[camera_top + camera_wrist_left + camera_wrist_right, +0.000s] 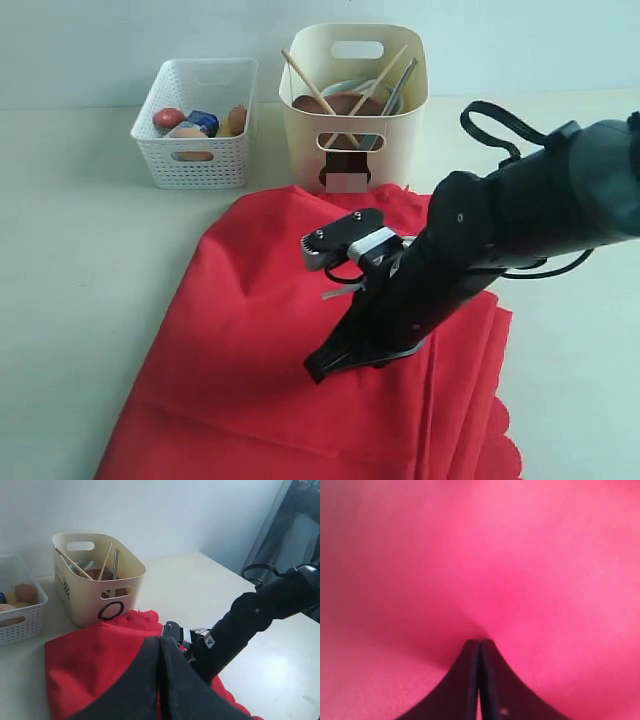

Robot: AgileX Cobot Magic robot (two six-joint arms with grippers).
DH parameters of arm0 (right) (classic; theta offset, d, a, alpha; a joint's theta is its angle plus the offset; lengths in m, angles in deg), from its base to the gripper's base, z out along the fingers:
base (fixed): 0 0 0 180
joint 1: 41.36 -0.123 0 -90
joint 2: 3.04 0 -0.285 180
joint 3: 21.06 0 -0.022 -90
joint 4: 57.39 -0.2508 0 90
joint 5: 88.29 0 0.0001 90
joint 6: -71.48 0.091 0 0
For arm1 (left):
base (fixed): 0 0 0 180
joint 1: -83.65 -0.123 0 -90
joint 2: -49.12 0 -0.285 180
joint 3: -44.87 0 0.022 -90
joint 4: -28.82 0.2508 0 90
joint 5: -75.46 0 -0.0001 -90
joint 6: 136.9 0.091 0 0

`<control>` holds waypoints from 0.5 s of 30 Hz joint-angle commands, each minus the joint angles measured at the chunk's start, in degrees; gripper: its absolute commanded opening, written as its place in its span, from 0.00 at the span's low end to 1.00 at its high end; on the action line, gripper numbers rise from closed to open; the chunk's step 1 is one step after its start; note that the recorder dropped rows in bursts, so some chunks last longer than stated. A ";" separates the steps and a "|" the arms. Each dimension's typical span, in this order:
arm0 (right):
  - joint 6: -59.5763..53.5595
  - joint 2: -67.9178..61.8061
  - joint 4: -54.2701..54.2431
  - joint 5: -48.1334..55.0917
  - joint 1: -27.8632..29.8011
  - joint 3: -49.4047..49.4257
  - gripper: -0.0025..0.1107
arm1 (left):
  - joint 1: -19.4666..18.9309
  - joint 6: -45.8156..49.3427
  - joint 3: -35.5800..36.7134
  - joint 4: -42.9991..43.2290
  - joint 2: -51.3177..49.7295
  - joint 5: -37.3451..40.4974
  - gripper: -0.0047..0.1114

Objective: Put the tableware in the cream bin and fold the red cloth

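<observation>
1. Exterior view: The right gripper [318, 368], jaws closed, presses its tips into the red cloth [240, 370]. The cloth spreads from the foot of the cream bin [410, 125] toward the camera. Tableware pokes out of the bin, the chopsticks [312, 92] clearest; the pieces beneath them are hard to tell apart. A sliding push from closed tips would likely bunch the fabric rather than fold it. The left gripper is out of shot.

2. Left wrist view: The left gripper [160, 642], closed on nothing visible, hovers over the red cloth [85, 665] on the side away from the cream bin [85, 597]. The right arm [250, 622] lies close ahead, so a careless reach could knock the two arms together. The cloth meets the bin's base, and a hard tug might shift the bin. The gripper's own body hides the fabric under it.

3. Right wrist view: The right gripper [480, 644] holds its tips together against the blurred red cloth [530, 555]. No fold is pinched between them. The bin is out of frame.
</observation>
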 commanded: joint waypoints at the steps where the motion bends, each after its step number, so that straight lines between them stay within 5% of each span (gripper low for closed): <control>1: 22.02 -1.47 24.12 4.03 0.36 0.62 0.02 | 0.35 -0.22 0.96 0.39 0.69 1.29 0.05; 4: 47.23 -1.32 48.57 15.63 0.36 0.89 0.02 | 0.35 -0.22 0.96 0.39 0.69 1.42 0.05; 6: 54.59 -1.32 55.37 22.20 0.62 1.75 0.02 | 0.35 -0.07 0.96 0.39 0.69 1.42 0.05; 12: 54.59 7.35 52.71 24.78 6.20 0.06 0.02 | 0.35 -0.07 0.96 0.39 0.69 1.42 0.05; 15: 49.39 16.05 42.24 17.03 6.20 -4.28 0.02 | 0.35 -0.07 0.96 0.39 0.69 1.42 0.05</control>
